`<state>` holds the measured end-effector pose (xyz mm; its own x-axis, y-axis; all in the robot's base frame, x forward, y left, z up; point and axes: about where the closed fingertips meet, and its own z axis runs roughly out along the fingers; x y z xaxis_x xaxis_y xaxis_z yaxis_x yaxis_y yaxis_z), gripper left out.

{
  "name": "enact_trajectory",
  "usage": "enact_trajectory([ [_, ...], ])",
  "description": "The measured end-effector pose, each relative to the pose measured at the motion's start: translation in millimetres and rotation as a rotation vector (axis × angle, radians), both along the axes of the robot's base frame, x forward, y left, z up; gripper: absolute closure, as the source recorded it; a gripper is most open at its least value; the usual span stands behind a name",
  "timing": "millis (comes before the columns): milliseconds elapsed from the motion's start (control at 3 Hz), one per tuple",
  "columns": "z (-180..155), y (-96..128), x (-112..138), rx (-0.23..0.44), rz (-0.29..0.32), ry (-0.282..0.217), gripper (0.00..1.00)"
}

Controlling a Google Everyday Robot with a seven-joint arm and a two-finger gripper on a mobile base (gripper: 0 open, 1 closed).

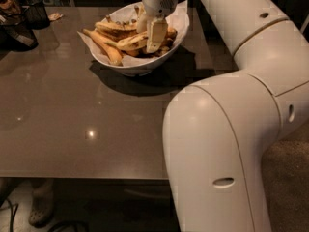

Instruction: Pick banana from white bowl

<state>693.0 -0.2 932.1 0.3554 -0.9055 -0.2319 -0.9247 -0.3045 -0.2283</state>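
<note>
The white bowl (136, 67), lined with white paper sticking out at its rim, stands on the far middle of the dark table (72, 124). It holds several yellow, brown-spotted bananas (110, 51) piled across each other. My gripper (150, 33) hangs from the white wrist and reaches down into the right half of the bowl, right among the bananas. It touches or nearly touches a banana (131, 42) lying across the middle of the pile. Part of the pile is hidden behind the gripper.
My large white arm (231, 129) fills the right side of the view and hides the table's right part. A black mesh basket (36, 12) and another dark container (17, 35) stand at the far left. The table's near edge runs along the bottom.
</note>
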Motion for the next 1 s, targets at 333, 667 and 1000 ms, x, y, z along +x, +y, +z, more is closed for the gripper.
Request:
enact_trajectory([
  [333, 1.5, -1.9, 2.5, -0.006, -0.013, -0.017, 0.61],
  [667, 1.5, -1.9, 2.5, -0.006, -0.013, -0.017, 0.84],
  [1000, 1.6, -1.9, 2.5, -0.005, -0.013, -0.018, 1.0],
])
